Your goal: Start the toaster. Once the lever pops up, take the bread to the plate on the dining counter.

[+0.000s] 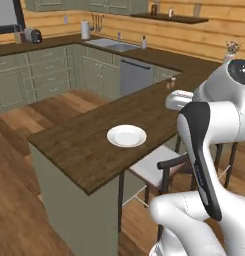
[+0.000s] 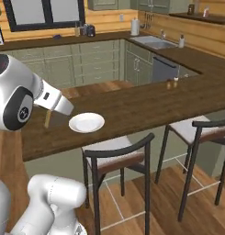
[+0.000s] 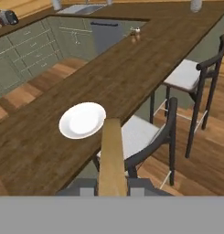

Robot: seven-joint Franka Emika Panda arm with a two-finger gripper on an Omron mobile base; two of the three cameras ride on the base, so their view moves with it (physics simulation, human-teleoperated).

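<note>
Gripper (image 3: pixel 111 191) is closed on the bread (image 3: pixel 112 155), a tan slice held on edge between the 2 fingertips, sticking out ahead of the hand. In the right base view the slice (image 2: pixel 48 118) hangs below the hand, over the dining counter and near its end, just beside the plate. Held upright like this it likely came straight from a toaster slot, so it would need tipping or a low release to land flat.

Largest first: the dining counter (image 1: pixel 94 145), a dark wooden top on pale grey-green sides, runs from the near end back to join the long worktop by the sink (image 1: pixel 111 44). Its near edge overhangs 2 stools (image 2: pixel 118 156), which stand under the front edge below the hand, so any descent should stay over the wood rather than off the edge.

The plate (image 1: pixel 126 135) lies flat and bare on the counter, near the front edge and toward the free end, well apart from the small shakers (image 2: pixel 171 83) farther along. Open wood surrounds it on every side, so the approach looks unobstructed.

The toaster (image 1: pixel 33 35) sits far back on the rear worktop; its lever is too small to make out. I judge the carry nearly finished, with only the placing left.
</note>
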